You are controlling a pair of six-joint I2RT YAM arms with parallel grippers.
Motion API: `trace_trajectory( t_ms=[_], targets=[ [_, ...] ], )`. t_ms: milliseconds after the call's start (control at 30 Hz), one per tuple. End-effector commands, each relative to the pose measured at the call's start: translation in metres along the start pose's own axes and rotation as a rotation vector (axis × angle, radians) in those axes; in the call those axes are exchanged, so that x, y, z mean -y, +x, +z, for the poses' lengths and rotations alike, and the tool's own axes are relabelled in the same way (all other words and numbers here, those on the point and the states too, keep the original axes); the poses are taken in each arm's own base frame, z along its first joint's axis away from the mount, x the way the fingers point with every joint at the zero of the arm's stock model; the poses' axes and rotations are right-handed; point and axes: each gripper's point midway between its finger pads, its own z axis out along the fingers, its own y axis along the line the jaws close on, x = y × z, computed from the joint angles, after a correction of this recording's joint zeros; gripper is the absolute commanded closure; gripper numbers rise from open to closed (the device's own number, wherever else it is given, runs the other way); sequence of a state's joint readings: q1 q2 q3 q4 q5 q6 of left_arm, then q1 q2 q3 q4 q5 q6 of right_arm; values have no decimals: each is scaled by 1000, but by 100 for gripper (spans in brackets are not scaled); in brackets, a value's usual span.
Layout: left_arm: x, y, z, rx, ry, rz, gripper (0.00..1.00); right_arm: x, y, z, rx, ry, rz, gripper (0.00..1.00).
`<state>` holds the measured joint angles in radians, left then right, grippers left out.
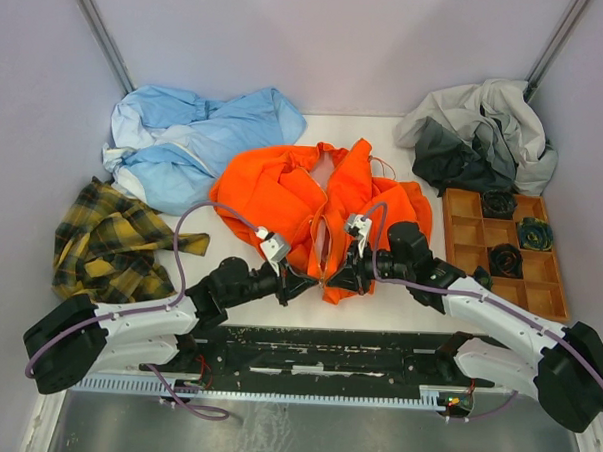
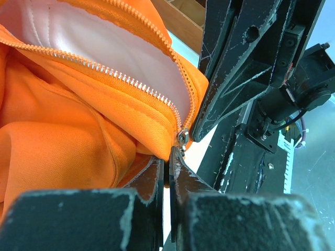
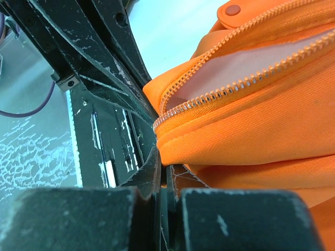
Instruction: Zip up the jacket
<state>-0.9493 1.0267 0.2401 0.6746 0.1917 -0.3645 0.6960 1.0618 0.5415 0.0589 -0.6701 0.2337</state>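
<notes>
In the top view, the jacket (image 1: 322, 212) is seen spread on the table (image 1: 386, 130) with its front up and its zipper (image 1: 326, 237) undone along most of its length. A light blue garment (image 1: 200, 142) is piled to the left of the jacket and behind it, a yellow plaid cloth (image 1: 111, 238) lies further left, and a grey and dark clothing heap (image 1: 481, 134) sits behind it to the right. A wooden tray (image 1: 444, 237) is set just right of the jacket. The left gripper (image 1: 311, 279) and the right gripper (image 1: 339, 278) are brought together at the jacket's near hem, at the foot of the zipper.

In the left wrist view, the left gripper (image 2: 170, 157) is pressed closed just under the slider (image 2: 182, 137). Whether anything is nipped cannot be told. The right gripper (image 2: 201, 128) is seen touching the jacket (image 2: 63, 141) beside the slider, and pale lining shows between the zipper (image 2: 120, 76) rows.

In the right wrist view, the right gripper (image 3: 162, 164) is closed, with the corner of the jacket (image 3: 251, 130) hem drawn in between its tips. The zipper (image 3: 235, 86) is parted above it, and the left gripper (image 3: 149, 110) is against the same corner.
</notes>
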Motion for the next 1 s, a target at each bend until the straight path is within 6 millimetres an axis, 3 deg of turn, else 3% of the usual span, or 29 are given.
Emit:
trace_trajectory(
  t_ms=[0,300,700,800,967],
  targets=[
    [11,-9,2,12,57,42,97,0,-23,-1,79,17,-66,100],
    [11,10,-3,-68,54,-7,97,3,-28,-3,103,46,-67,100],
    [7,58,-13,-253,-6,-115,97,11,-44,-2,146,101,-19,100],
    [3,56,-13,-226,-33,-145,94,8,-41,1,130,78,-9,100],
    [7,28,-8,-117,-38,-182,83,1,-31,9,91,9,-6,100]
  ],
)
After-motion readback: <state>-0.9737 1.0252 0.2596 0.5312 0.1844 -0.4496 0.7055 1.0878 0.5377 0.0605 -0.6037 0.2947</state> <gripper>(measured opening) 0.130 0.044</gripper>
